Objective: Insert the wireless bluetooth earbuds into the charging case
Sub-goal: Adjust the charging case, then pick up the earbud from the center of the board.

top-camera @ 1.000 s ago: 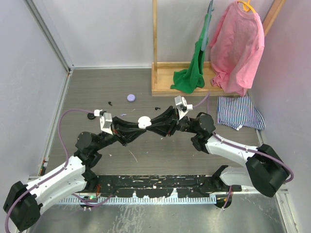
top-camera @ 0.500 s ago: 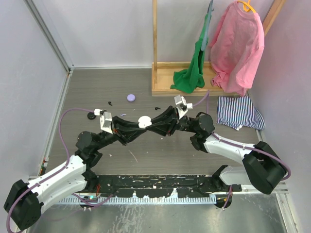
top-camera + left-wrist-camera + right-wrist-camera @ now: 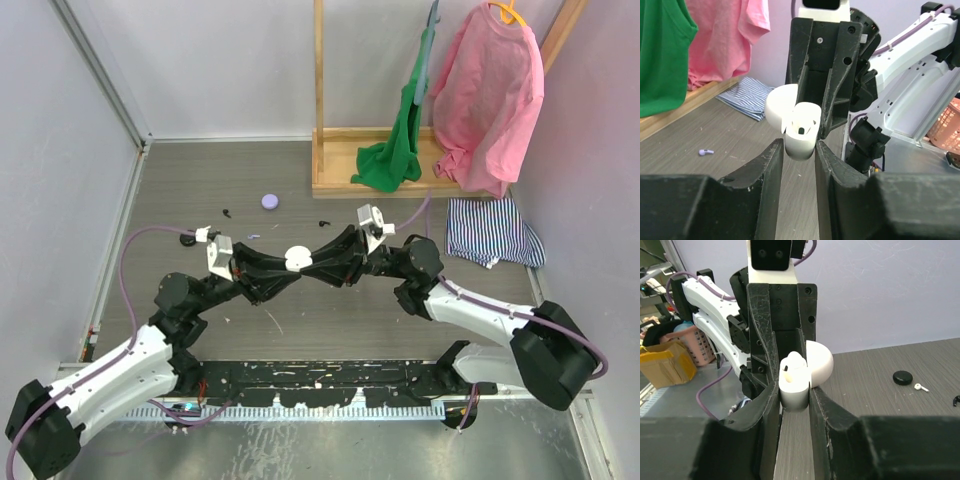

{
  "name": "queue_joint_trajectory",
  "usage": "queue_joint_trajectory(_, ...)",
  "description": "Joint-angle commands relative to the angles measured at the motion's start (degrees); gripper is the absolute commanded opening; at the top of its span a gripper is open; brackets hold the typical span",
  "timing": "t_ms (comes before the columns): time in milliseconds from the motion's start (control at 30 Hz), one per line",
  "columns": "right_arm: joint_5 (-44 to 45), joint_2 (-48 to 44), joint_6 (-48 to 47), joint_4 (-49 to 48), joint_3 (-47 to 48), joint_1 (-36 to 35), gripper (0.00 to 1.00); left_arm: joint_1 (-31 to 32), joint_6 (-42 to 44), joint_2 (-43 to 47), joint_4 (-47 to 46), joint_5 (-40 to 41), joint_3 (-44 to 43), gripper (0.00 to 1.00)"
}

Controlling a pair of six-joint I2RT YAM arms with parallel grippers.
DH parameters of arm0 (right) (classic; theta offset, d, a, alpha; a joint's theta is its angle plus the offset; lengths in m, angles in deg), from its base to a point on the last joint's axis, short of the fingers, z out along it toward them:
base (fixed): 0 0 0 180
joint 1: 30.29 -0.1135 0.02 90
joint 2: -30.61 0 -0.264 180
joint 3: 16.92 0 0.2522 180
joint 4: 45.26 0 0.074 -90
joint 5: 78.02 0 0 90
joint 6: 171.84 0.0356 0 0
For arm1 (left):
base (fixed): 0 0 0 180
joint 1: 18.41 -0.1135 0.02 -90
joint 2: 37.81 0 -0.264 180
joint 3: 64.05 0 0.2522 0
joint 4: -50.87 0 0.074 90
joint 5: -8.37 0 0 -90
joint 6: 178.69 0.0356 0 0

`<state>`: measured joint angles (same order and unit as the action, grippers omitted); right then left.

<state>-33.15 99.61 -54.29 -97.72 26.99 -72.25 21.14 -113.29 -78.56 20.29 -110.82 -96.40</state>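
Observation:
The white charging case (image 3: pixel 296 257) hangs above the table with its lid (image 3: pixel 821 363) swung open. My right gripper (image 3: pixel 794 390) is shut on its body from the right. A white earbud (image 3: pixel 793 365) sits in the case's socket. My left gripper (image 3: pixel 799 152) faces the case (image 3: pixel 801 135) from the left. Its fingers stand slightly parted at the case's lower edge, with that edge between them. In the top view the two grippers, left (image 3: pixel 283 270) and right (image 3: pixel 310 268), meet tip to tip at the case.
On the table lie a lilac earbud (image 3: pixel 705 151), a lilac case (image 3: pixel 269 201), a black case (image 3: pixel 902 377), a loose white earbud (image 3: pixel 920 387) and small black earbuds (image 3: pixel 323 222). A wooden rack (image 3: pixel 330 180) with green and pink shirts stands at the back. Beside it lies a striped cloth (image 3: pixel 492 231).
My left gripper's jaws have parted a little. Both grippers and the case have drifted slightly toward the near edge.

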Motion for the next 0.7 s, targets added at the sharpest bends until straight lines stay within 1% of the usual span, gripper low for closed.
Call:
queue_joint_trajectory(0,-0.5,-4.1,-5.4,1.1,-0.5,-0.4,0.01,-0.6,3.0,3.0,7.7,5.5,-1.4,0.33)
queue_joint_trajectory(200,2.2,-8.1,-11.1,2.3,-3.2,-0.2,0.01,-0.7,3.2,7.6,18.4,8.2,-1.6,0.4)
queue_joint_trajectory(233,2.5,-8.6,-12.1,2.4,-3.6,-0.2,0.01,-0.6,3.2,8.5,20.4,9.1,-1.7,0.44)
queue_joint_trajectory(367,4.3,-10.2,-15.5,4.1,-5.3,-0.2,0.01,-0.6,2.8,11.6,30.9,14.3,-3.7,0.46)
queue_joint_trajectory(433,5.3,-10.7,-17.0,4.6,-6.2,-0.1,0.01,-0.6,2.5,12.7,36.2,16.6,-5.2,0.51)
queue_joint_trajectory(467,5.8,-10.9,-17.8,4.6,-6.8,-0.2,0.01,-0.7,2.5,13.1,38.4,17.4,-5.9,0.57)
queue_joint_trajectory(500,6.3,-11.2,-18.6,4.6,-7.5,-0.2,0.01,-0.7,2.5,13.4,40.7,18.4,-6.7,0.58)
queue_joint_trajectory(667,8.9,-11.6,-21.2,2.5,-11.0,-0.2,0.01,-0.6,2.4,13.4,51.7,24.8,-11.0,0.62)
